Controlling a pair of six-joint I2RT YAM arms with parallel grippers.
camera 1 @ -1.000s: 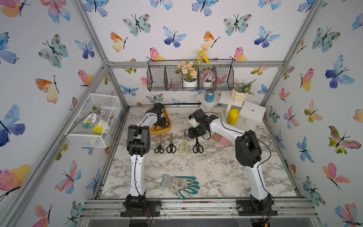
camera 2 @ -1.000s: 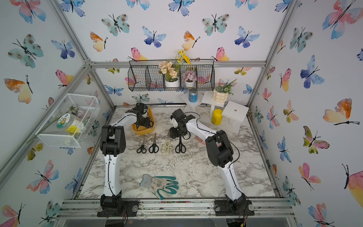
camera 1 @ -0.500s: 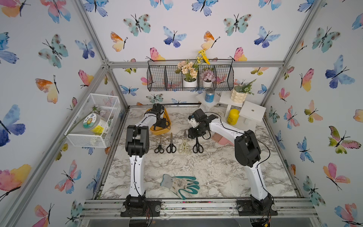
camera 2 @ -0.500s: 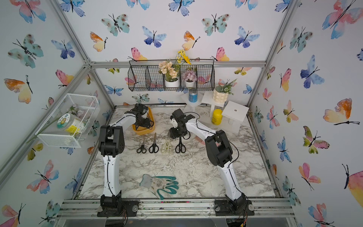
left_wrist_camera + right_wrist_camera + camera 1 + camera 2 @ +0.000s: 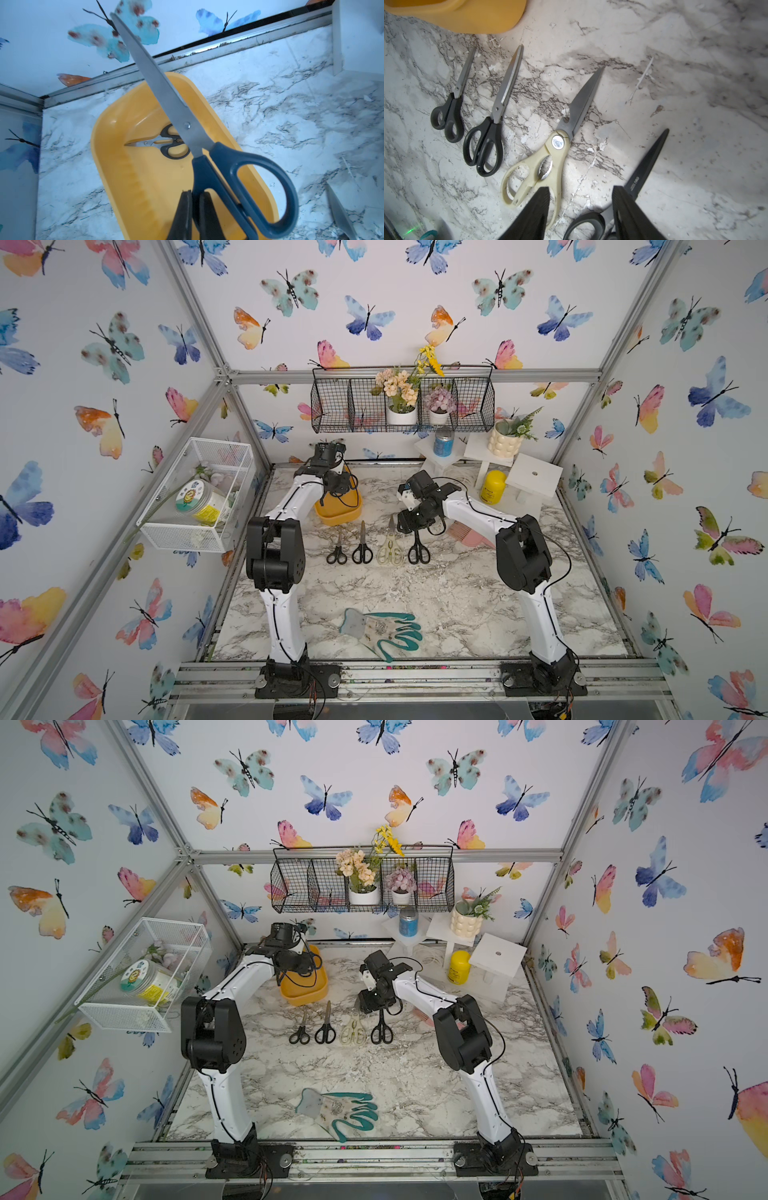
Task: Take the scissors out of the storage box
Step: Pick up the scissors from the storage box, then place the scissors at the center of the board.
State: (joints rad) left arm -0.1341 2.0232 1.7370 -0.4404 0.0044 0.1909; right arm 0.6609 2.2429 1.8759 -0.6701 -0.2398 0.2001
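The left gripper [image 5: 194, 204] is closed tight on one handle loop of the blue-handled scissors [image 5: 176, 108], pinched between its two black fingers [image 5: 181, 212]; the scissors hang in the air above the yellow box [image 5: 128, 166], blades shut and pointing up towards the back wall. The box stands on the marble table [image 5: 415, 585] near the back left corner; inside it lie small scissors [image 5: 172, 143] with grey and yellow handles, flat on the bottom.

In both top views four pairs lie in a row on the table just in front of the box [image 5: 337, 514], handles towards the front: a small black-handled pair [image 5: 336, 549], a larger black-handled pair [image 5: 362, 545], cream-handled shears [image 5: 390, 547] and black-bladed scissors [image 5: 418, 547]; none touches its neighbour.

The right gripper [image 5: 580, 189] hovers low over the right end of that row, jaws about half open and gripping nothing; one finger [image 5: 633, 216] overlaps the black-bladed scissors [image 5: 645, 168] in the wrist view, though I cannot tell whether it touches them. A pink comb [image 5: 465, 533] lies just right of the row; gloves [image 5: 382, 630] lie near the front edge.
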